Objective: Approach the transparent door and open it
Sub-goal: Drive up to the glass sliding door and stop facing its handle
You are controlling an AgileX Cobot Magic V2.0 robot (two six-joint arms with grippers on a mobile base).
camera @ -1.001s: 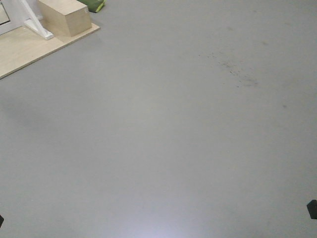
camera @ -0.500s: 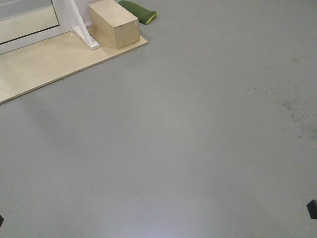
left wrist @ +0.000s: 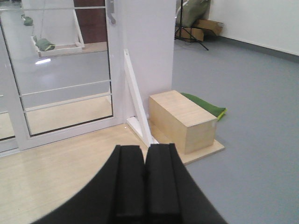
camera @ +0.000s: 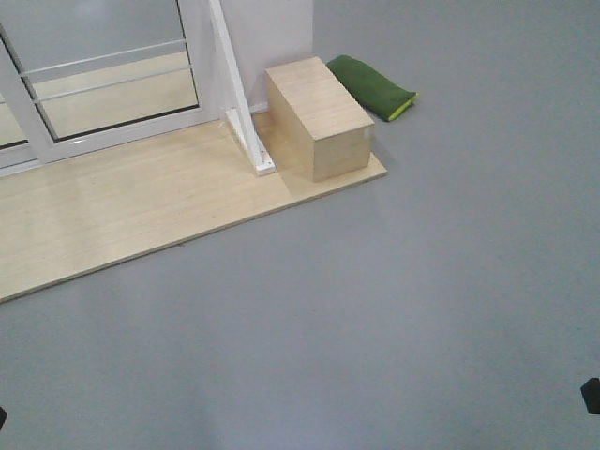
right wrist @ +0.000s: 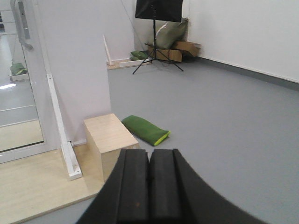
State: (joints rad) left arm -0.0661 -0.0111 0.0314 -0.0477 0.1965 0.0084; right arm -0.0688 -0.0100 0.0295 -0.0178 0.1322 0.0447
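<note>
Matte blk throughout: left gripper [left wrist: 145,150], right gripper [right wrist: 149,154]; jaws flat, rectangular (rubbery-looking), w/ curved housing behind.

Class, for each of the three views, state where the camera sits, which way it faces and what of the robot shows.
Front view: high on the robot, tilted down at the floor, wooden platform and wooden box; only small black bits of the robot show at the lower left and right edges.
Left wrist: behind the shut left hand, facing the transparent door.
Right wrist: behind the shut right hand, facing the green bag and far wall.
All three share the box and bag.
</note>
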